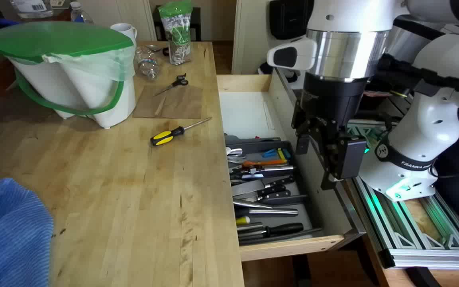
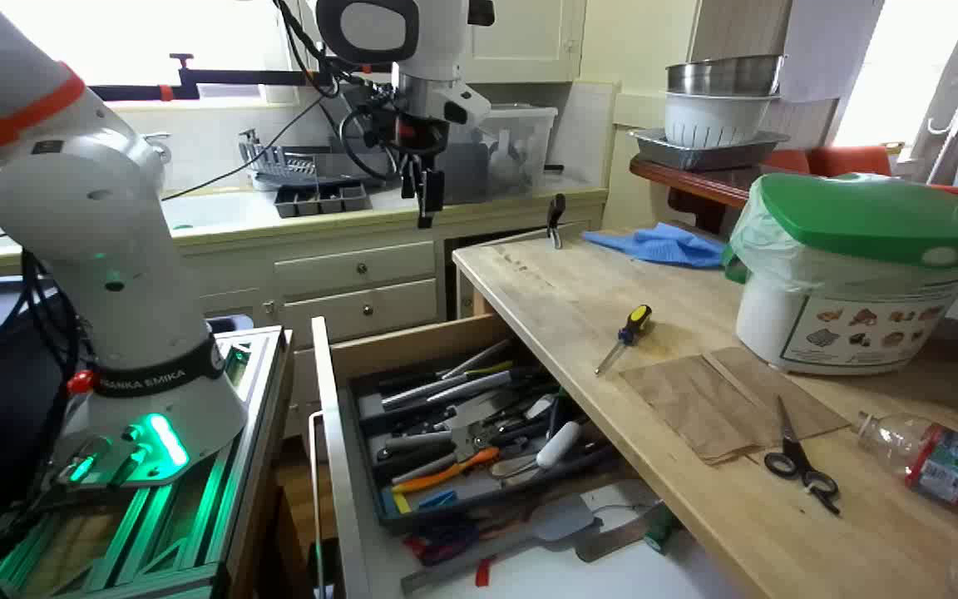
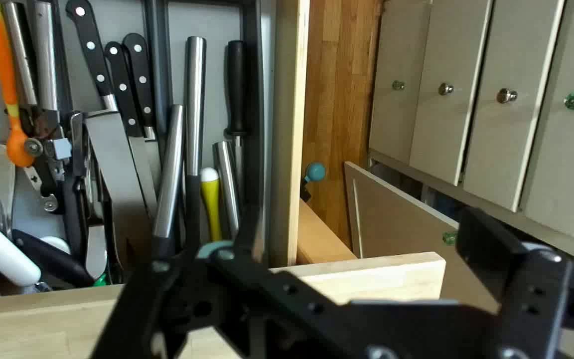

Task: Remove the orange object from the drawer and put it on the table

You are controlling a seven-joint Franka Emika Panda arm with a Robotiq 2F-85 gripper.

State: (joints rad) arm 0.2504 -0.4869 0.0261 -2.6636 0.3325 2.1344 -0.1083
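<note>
Gripper (image 3: 364, 232) is hanging higher than the pulled-out drawer (image 1: 247, 111), jaws standing wide apart. Orange object (image 3: 5, 70) is lying inside the drawer, lower than the gripper and well apart from it; in the wrist view it is showing above and to the left of the jaws, resting in a dark tray (image 3: 254, 65). Black-handled knives (image 3: 123, 94) are lying in the same tray, nearer the gripper in that view than the orange object is. Table (image 1: 134, 191) is running alongside the drawer, left of the gripper in an exterior view. On it, same view: screwdriver (image 1: 167, 136) is lying left of the gripper; scissors (image 1: 179, 81) are lying farther back on that side, partly over brown paper (image 1: 185, 105). Bucket (image 1: 98, 79) is standing well to the left of the gripper, wearing its green lid (image 1: 66, 38). Blue cloth (image 1: 10, 235) is lying lower in that view, well left of the gripper. In an exterior view, clear bottle (image 2: 932, 457) is lying on its side, well right of the gripper
</note>
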